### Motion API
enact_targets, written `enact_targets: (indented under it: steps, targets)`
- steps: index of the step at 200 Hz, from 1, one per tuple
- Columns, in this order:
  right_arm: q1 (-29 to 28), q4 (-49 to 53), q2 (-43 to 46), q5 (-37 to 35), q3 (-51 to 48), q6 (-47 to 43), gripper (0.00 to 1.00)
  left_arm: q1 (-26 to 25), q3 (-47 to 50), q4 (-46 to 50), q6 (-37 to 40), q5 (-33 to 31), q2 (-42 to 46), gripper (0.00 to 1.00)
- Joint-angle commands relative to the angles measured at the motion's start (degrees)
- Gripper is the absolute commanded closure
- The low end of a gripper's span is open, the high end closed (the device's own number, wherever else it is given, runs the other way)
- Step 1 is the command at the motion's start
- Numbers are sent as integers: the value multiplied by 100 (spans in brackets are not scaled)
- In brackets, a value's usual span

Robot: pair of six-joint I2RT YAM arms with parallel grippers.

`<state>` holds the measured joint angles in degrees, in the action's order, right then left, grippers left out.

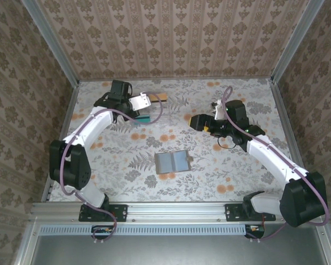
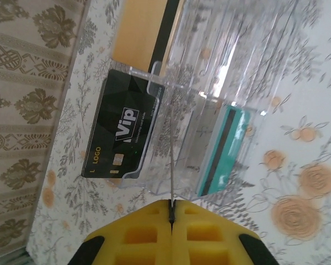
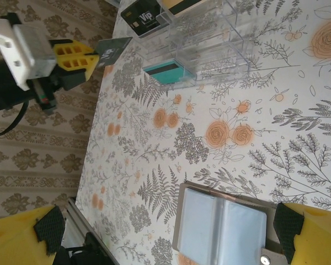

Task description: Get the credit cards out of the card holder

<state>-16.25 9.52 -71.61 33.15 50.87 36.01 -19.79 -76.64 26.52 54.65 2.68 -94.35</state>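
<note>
"Two claws, and they couldn't look more different. See the left claw [image 3: 94,59]?"

"Yes. Its yellow fingers [image 2: 149,214] are pressed together on a dark card [image 3: 113,51] printed 'Vip'. It's pinched by one end, and the rest sticks out past the tips. From that wrist you see it edge-on, just a thin line."

"Where is it holding it?"

"In the air left of the table's centre, above the clear tray [image 2: 209,66]."

"Anything in that tray?"

"A black card [image 2: 124,130] with the same 'Vip' print, a teal card [image 2: 223,152] with a dark stripe and a tan card [image 2: 140,33] with a dark stripe. Through the plastic I can't tell which compartment each one sits in."

"And the right claw [image 1: 194,121]?"

"Spread wide, with nothing between its fingers. It hangs over the flowered cloth right of centre and points toward the left arm."

"The card holder [image 1: 172,162]?"

"It lies opened flat near the middle of the table, between the two arms. Both bluish-grey pocket faces are turned up. Neither claw touches it, and it's well apart from the tray."
</note>
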Motion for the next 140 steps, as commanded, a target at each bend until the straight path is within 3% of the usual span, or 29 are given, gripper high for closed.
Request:
enact_targets:
  steps: [1,47,140]
  targets:
    - [49,96,52,-63,182,38,0,11,-327,-423,748,-348,-222,100]
    - [81,119,-54,-54,282,48,0,0,-536,-908,1076,-557,-703,100]
    - [96,135,-98,-89,255,82,0,-7,-916,-618,1155,-214,-1190,100]
